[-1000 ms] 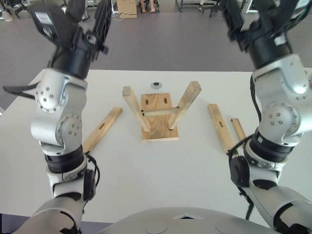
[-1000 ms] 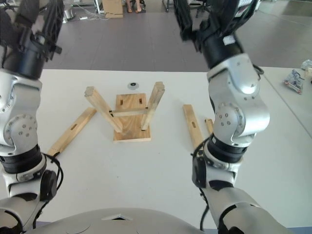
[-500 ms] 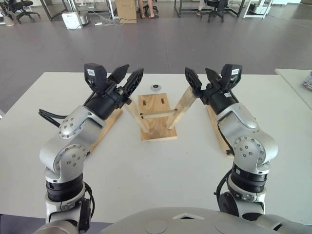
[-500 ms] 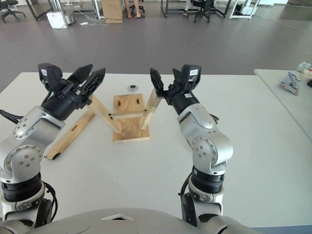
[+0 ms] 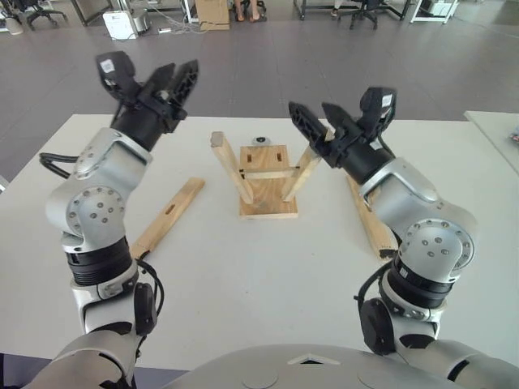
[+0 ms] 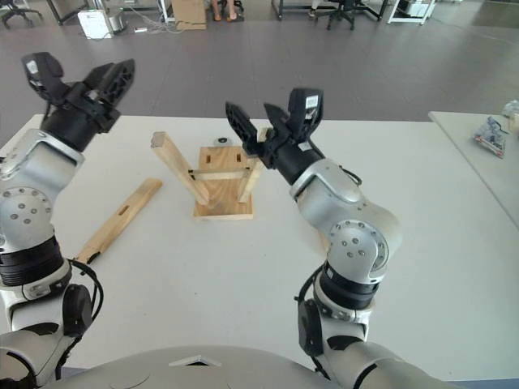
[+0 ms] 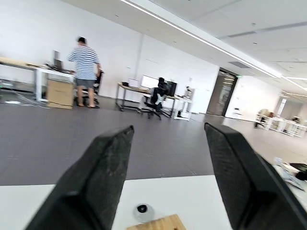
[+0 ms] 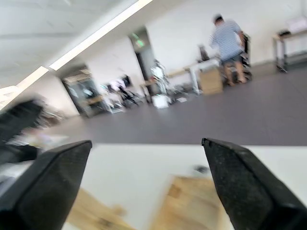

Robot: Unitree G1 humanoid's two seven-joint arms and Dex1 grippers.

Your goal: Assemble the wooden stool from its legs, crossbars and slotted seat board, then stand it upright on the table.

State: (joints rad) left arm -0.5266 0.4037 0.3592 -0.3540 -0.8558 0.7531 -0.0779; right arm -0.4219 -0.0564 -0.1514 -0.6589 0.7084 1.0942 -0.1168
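Partly built stool sits mid-table, upside down: seat board (image 5: pixel 268 207) lies flat on the white table (image 5: pixel 243 275), its slots showing at the far end. Two legs are stuck in it and splay outward: left upright leg (image 5: pixel 231 168) tilts to the robot's left, right upright leg (image 5: pixel 298 177) tilts to the right. A crossbar (image 5: pixel 268 173) runs between them, off the board. Left loose leg (image 5: pixel 169 217) lies flat on the table, well left of the board and angled. Right loose leg (image 5: pixel 371 223) lies flat to the right of the board, partly under the right forearm. A small round dark object (image 5: pixel 260 139) sits on the table just past the board's far edge. Left hand (image 5: pixel 172 77) is raised above the table's far left part, well away from the wood, fingers apart and holding nothing; the left wrist view shows its two dark fingers (image 7: pixel 91 191) spread wide. Right hand (image 5: pixel 322 121) hangs just by the top end of the right upright leg, fingers apart and nothing clamped; can't tell whether it touches the leg.
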